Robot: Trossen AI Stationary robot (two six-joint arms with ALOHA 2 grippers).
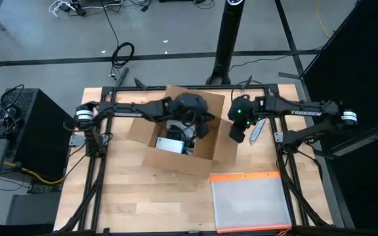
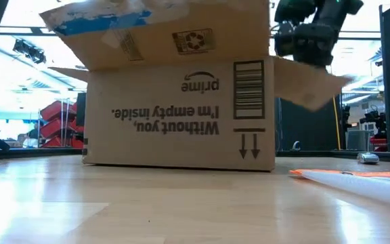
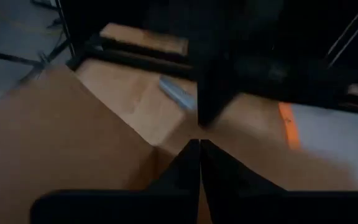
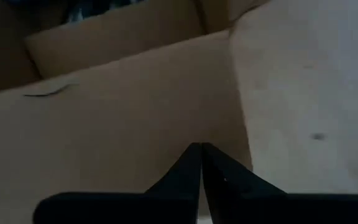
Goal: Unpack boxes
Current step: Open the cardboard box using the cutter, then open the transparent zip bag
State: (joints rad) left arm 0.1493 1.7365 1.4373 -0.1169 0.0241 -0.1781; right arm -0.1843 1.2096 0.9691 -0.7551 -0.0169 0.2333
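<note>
One open cardboard box (image 1: 176,134) faces up, long axis slanting across your surface (image 1: 130,196); both hands, left hand (image 1: 202,128) and right hand (image 1: 237,134), are closed, holding nothing.

Clear pouch (image 1: 251,201), orange edge, on table (image 1: 136,196).

overhead, table-level, wrists close — all share box (image 1: 176,134)
</note>
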